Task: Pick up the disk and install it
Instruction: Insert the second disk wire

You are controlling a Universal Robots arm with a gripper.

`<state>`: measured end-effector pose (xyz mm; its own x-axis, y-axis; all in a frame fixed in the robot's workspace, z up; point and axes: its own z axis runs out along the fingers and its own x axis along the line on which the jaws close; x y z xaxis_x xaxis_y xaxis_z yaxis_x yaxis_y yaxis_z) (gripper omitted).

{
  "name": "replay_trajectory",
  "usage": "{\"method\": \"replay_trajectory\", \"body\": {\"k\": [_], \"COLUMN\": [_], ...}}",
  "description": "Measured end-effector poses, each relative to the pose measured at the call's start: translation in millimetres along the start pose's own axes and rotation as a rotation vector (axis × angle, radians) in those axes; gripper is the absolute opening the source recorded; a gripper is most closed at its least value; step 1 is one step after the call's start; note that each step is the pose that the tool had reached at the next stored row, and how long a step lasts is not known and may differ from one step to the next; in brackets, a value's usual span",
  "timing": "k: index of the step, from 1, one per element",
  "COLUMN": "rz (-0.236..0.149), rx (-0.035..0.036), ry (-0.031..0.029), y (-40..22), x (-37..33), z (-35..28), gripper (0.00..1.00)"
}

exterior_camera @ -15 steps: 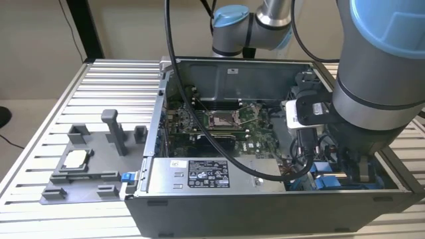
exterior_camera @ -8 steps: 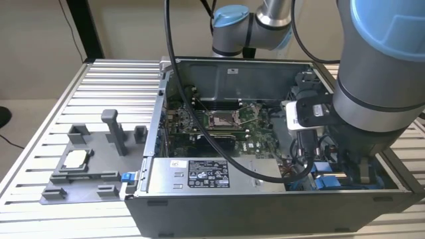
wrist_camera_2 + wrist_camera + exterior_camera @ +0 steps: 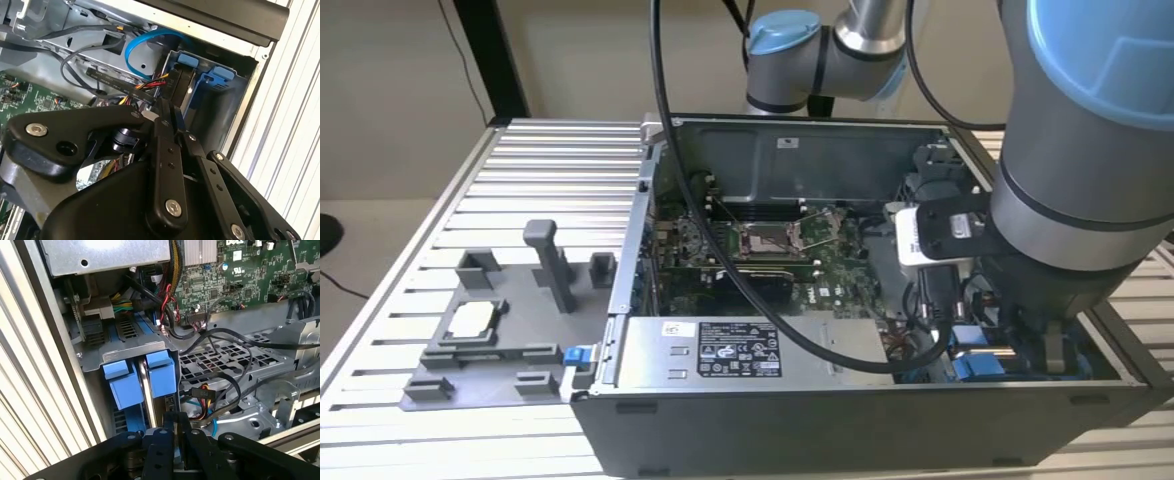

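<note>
Your big computer case (image 3: 854, 400) sits open on the bench (image 3: 520, 160). The disk (image 3: 145, 385) stands in its bay, blue tabs up. It looks stiff and breakable; hold its thin edges. Your pincer (image 3: 175, 427) is pressed together there.

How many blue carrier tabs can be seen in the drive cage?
2: a left blue tab and a right blue tab, side by side in the drive cage, near the gripper. Others may be hidden.
</note>
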<state>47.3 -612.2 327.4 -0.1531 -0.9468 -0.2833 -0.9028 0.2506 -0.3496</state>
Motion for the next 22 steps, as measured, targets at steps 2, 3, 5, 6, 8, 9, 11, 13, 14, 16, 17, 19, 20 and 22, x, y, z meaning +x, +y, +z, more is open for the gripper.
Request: {"method": "replay_trajectory", "body": {"k": [2,3,5,6,8,9,11,13,14,16,17,19,20,22], "rz": [-0.001,-0.001,-0.001,-0.001,-0.002,-0.002,-0.003,-0.004,-0.006,-0.009,-0.011,-0.015,-0.019,-0.025], "rx": [0.0013,0.0018,0.0024,0.0027,0.0033,0.0036,0.0041,0.0049,0.0053,0.0071,0.0080,0.0099,0.0113,0.0144], "ry": [-0.0002,0.0001,0.0006,0.0007,0.0015,0.0019,0.0037,0.0067,0.0090,0.0155,0.0193,0.0280,0.0347,0.0463], "y": [0.1,0.3,0.4,0.5,0.7,0.7,0.9,1.2,1.2,1.5,1.6,1.9,2.2,3.5], "x": [0.2,0.3,0.5,0.5,0.7,0.7,0.9,1.1,1.2,1.3,1.4,1.7,1.8,1.1], "z": [0.6,0.8,1.2,1.4,1.7,1.9,2.4,3.0,3.2,3.8,4.1,4.8,5.4,7.1], "gripper": [0.00,0.00,0.00,0.00,0.00,0.00,0.00,0.00,0.00,0.00,0.00,0.00,0.00,0.00]}}
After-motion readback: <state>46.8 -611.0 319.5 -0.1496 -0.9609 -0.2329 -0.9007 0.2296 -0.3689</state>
